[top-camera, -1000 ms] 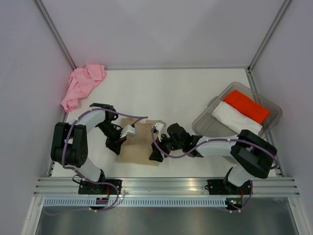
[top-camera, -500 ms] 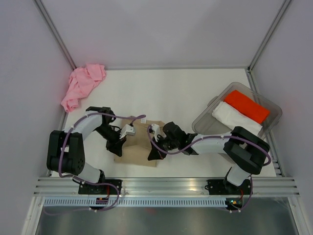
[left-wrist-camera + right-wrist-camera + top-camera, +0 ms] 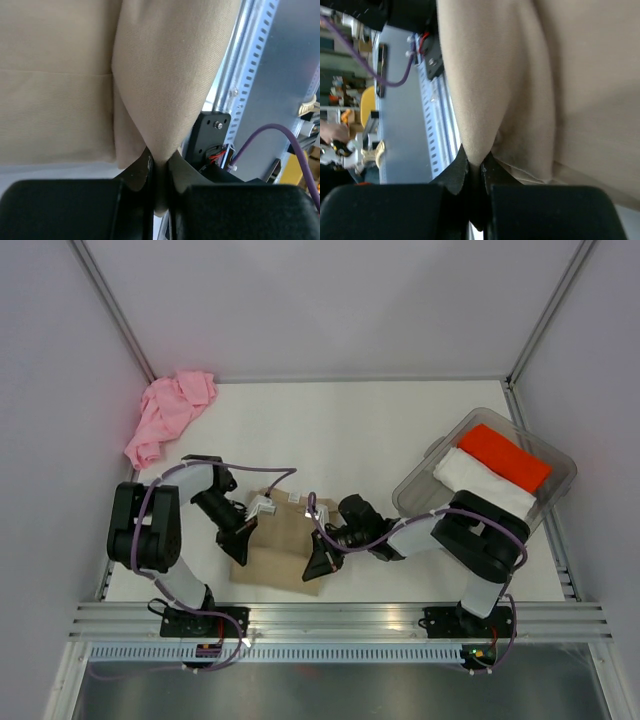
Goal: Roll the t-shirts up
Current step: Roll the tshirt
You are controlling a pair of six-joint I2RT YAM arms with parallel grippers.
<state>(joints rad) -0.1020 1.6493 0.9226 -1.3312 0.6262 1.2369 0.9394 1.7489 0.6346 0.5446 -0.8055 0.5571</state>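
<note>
Top view and both wrist views of the tan t-shirt, which lay folded into a compact, roughly rectangular pad on the white counter, between the two arms and close to the counter's near edge. The left pincer met the tan t-shirt at its left edge. In the left wrist view, its fingers were pressed together on a raised fold of the beige cloth, which rose from between them as a narrow peak and widened above. The right pincer met the same garment at its near right corner. In the right wrist view, its jaws were likewise closed, pinching a gathered ridge of the cloth, with further soft folds lying just to the right of the grip. The pink t-shirt lay crumpled, well apart from the tan t-shirt, on the far left of it against the wall corner. A clear plastic bin stood to the right of the tan t-shirt, beyond the right arm. It held an orange folded cloth and a white folded cloth side by side, touching, the white one on the side nearer the tan t-shirt. Purple cables ran along both arms above the tan t-shirt's far edge.
</note>
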